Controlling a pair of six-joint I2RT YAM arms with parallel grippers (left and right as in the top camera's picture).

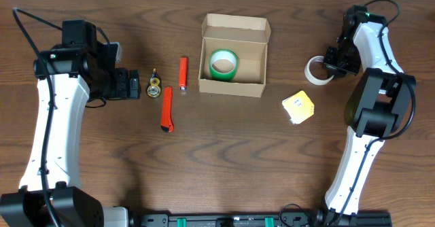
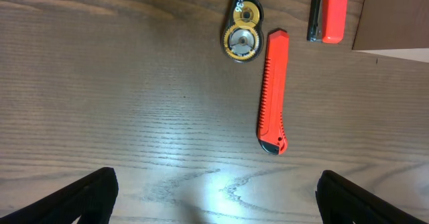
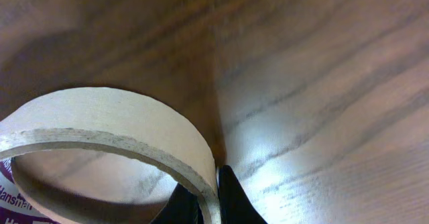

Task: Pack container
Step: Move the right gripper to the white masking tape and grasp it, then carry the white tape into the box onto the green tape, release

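Clock positions are read on the overhead view, with 12 at the far edge of the brown wood-grain table (image 1: 224, 166).

- Container: a small plain brown cardboard box (image 1: 231, 86) at 12 o'clock, with its flap lid open at the far side. A green tape roll (image 1: 223, 63) lies flat inside, left of centre.
- Right gripper (image 1: 331, 67), at about 2 o'clock: the jaws are pinched tight on the wall of a pale beige tape roll (image 1: 313, 71). The roll looks to be resting on the wood, but I cannot tell whether it has lifted.
- Left gripper (image 1: 129, 84), between 9 and 10 o'clock: the jaws are spread wide over bare wood and hold nothing.
- A yellow square pad (image 1: 298, 107) sits at 4 o'clock of the box.
- A long red utility knife (image 1: 167, 109), a short red bar-shaped tool (image 1: 183, 73) (possibly a stapler) and a small yellow-and-black round dispenser (image 1: 154, 86) lie apart from each other at 9 o'clock of the box.

Step in hand: picking up the beige tape roll, with the grasp just made.

Judgement: the next move is to lift straight up, carry the roll toward 10 o'clock over the box rim, and set it in the free right half, clear of the green tape roll. A thin-wall pinch may let the roll swing.
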